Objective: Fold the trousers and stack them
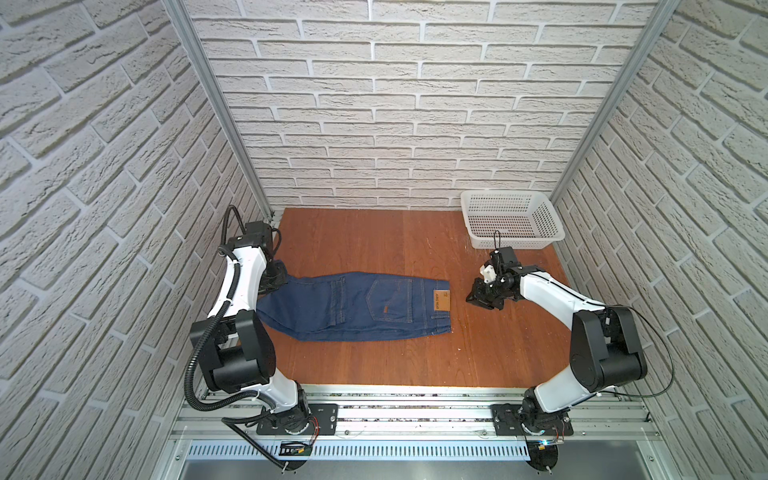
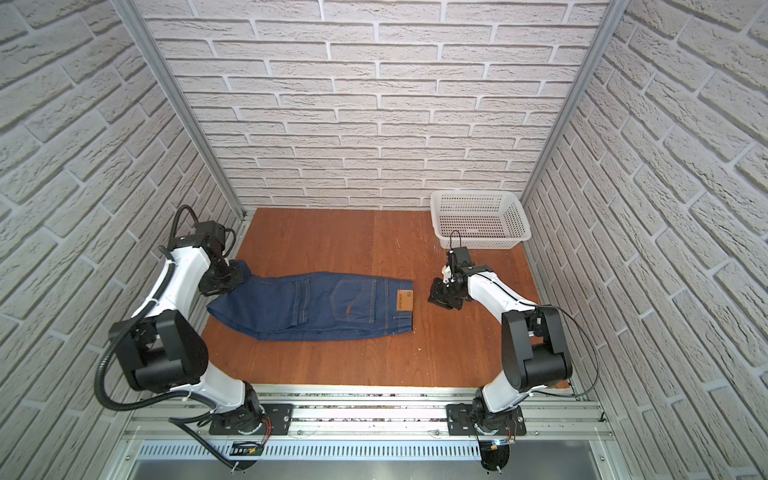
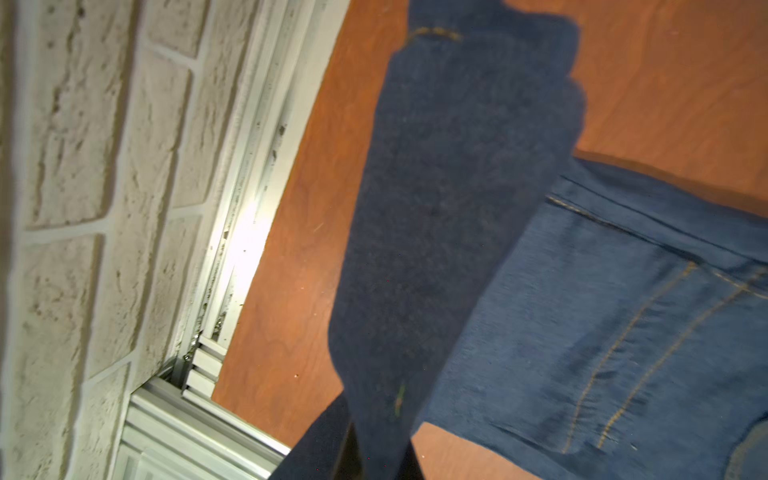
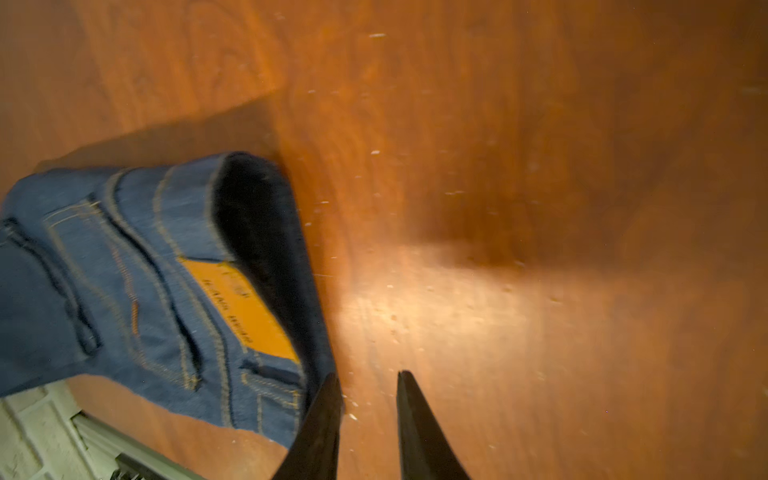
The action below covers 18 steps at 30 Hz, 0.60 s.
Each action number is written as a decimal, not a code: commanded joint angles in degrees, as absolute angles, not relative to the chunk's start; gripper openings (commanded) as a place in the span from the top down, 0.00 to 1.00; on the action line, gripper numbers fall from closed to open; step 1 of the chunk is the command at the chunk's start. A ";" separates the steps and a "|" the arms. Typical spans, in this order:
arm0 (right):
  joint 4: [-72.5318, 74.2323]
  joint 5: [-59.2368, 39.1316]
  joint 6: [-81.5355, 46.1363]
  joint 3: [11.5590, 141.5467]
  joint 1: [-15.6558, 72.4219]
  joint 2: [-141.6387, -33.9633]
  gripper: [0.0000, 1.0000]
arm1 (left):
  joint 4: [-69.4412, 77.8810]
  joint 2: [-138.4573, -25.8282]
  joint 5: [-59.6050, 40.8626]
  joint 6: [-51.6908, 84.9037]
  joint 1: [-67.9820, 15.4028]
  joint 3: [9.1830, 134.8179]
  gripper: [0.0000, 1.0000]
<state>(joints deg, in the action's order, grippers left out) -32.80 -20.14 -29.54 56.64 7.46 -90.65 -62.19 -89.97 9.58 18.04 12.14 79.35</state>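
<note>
The trousers (image 1: 353,307) (image 2: 316,309), dark blue denim, lie folded lengthwise on the wooden table. Their waistband and tan patch (image 1: 442,300) (image 4: 241,307) face right. My left gripper (image 1: 272,282) (image 2: 222,280) is at the far left end, shut on a lifted strip of the leg fabric. That dark strip (image 3: 436,208) hangs in front of the left wrist camera and hides the jaws. My right gripper (image 1: 478,297) (image 2: 440,297) (image 4: 365,378) hovers just right of the waistband. Its fingers stand slightly apart, with only bare table between them.
A white perforated basket (image 1: 503,194) (image 2: 473,193) stands at the back right corner. Brick-patterned walls close in three sides. The aluminium frame rail (image 3: 232,257) runs close beside the left gripper. Bare wooden table (image 1: 374,241) stretches behind the trousers.
</note>
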 commanded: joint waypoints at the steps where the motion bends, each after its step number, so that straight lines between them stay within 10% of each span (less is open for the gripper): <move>1: -28.03 -24.96 -29.00 55.53 9.38 -90.62 0.71 | -62.77 -85.85 3.86 18.80 10.46 80.07 1.00; 18: -20.61 -25.61 -31.33 53.80 14.96 -100.38 0.69 | -60.48 -76.25 -7.02 26.37 -3.87 78.29 1.00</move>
